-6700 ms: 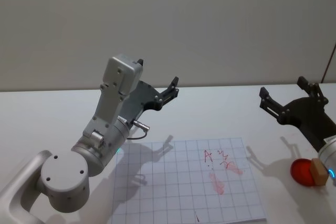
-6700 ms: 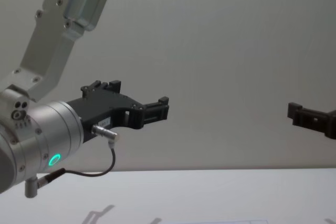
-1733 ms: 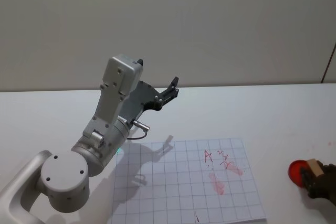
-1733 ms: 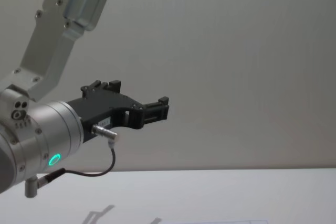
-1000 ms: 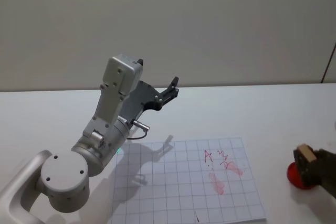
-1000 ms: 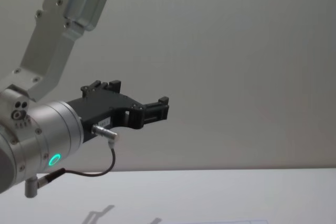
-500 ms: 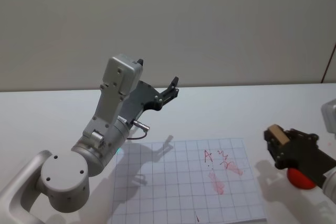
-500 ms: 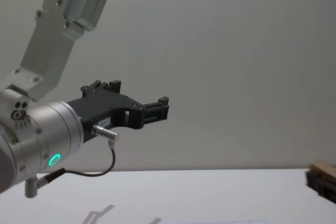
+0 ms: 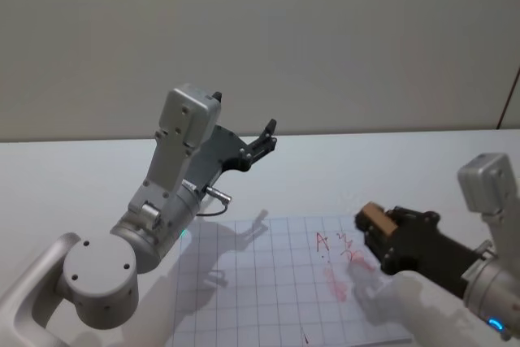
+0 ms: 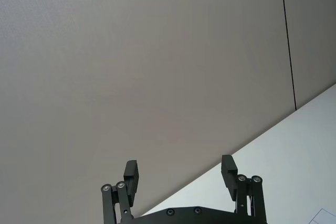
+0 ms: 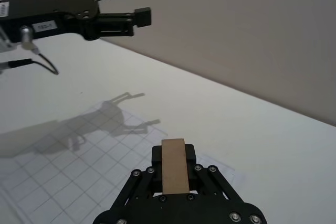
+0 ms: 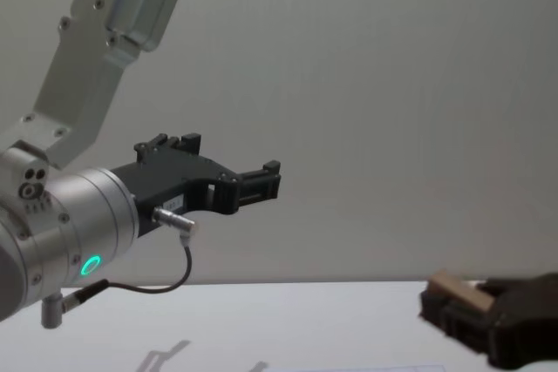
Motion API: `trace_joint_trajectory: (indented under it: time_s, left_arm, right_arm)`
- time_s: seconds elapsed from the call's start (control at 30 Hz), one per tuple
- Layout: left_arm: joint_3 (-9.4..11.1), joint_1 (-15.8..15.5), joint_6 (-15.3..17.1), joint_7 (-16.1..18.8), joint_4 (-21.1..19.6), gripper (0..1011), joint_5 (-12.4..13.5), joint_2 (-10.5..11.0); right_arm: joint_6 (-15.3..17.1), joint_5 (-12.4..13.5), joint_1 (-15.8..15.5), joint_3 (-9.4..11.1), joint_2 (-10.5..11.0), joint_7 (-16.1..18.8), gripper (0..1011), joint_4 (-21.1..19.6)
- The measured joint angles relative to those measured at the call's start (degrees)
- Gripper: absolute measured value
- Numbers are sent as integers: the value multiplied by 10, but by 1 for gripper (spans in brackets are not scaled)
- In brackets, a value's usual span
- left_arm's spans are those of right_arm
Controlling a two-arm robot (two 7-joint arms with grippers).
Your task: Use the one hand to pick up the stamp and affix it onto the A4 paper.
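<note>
My right gripper (image 9: 379, 235) is shut on the stamp (image 9: 373, 217), a small tan block, and holds it just above the right part of the A4 paper (image 9: 268, 282), near red marks (image 9: 340, 272). The sheet is white with a faint grid. In the right wrist view the stamp (image 11: 173, 174) stands out between the black fingers (image 11: 190, 157), with the paper (image 11: 73, 182) below. In the chest view the stamp (image 12: 455, 288) enters from the lower right. My left gripper (image 9: 265, 139) hangs open and empty, raised over the table behind the paper's far left corner.
The white table (image 9: 390, 168) runs back to a plain grey wall. The left arm's silver housing (image 9: 175, 176) rises over the paper's left side and throws a shadow on it. The left gripper (image 11: 123, 3) also appears in the right wrist view, far off.
My right gripper has carried the stamp leftward, from beside a red pad at the right edge to over the paper's right part. The left arm has stayed still.
</note>
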Motion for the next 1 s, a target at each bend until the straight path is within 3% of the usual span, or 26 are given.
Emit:
trace_joint_trajectory:
  time_s: [0.27,0.47,1.0]
  left_arm:
    - [0,0,0,0,0,1001,0,0]
    - [0,0,0,0,0,1001,0,0]
    - [0,0,0,0,0,1001,0,0]
  right_arm:
    - [16,-16,13,-17,-7,66,219,32]
    - [35,-36,19,-26,-6,94,219,54]
    - [61,-57,19,-35,3,116,219,82]
